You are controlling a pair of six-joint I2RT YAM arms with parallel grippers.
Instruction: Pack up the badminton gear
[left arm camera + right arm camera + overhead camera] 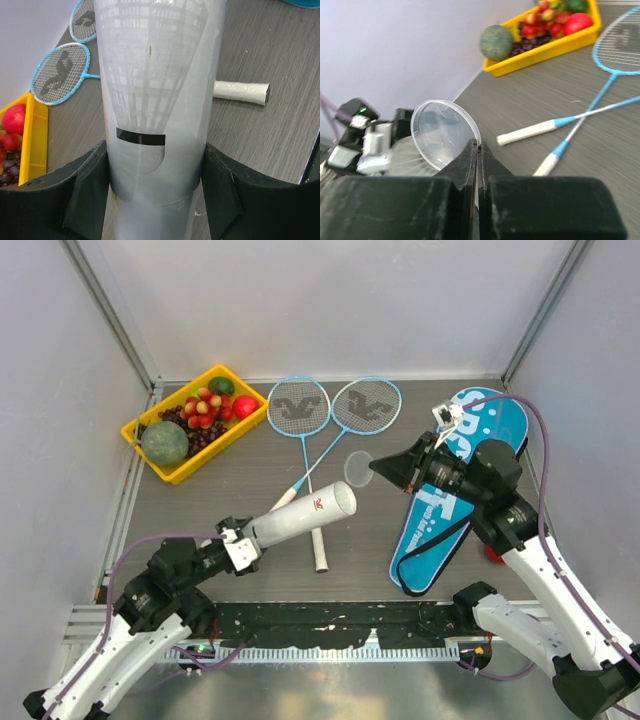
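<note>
The left jaws are clamped on the long white cylinder tube (155, 100) near its rear end, one finger against each side of its wall. They hold it tilted above the counter (250, 475), its open mouth pointing away from them toward the right jaws. A ribbed, feather-like pattern shows through the tube's wall. The right jaws are pressed together on the rim of a clear round lid (445, 131), which stands just beside the tube's mouth and is not on it. Ahead of the left jaws lie the two light-blue rackets (298, 405) with their shafts crossed, and one white handle (242, 91) passes under the tube. The blue "SPORT" racket bag (500, 418) lies flat on the counter below and behind the right jaws. Well ahead of the left jaws and off to their left sits the yellow tray of fruit (205, 462) — a green melon (165, 442) lies at its near end.
</note>
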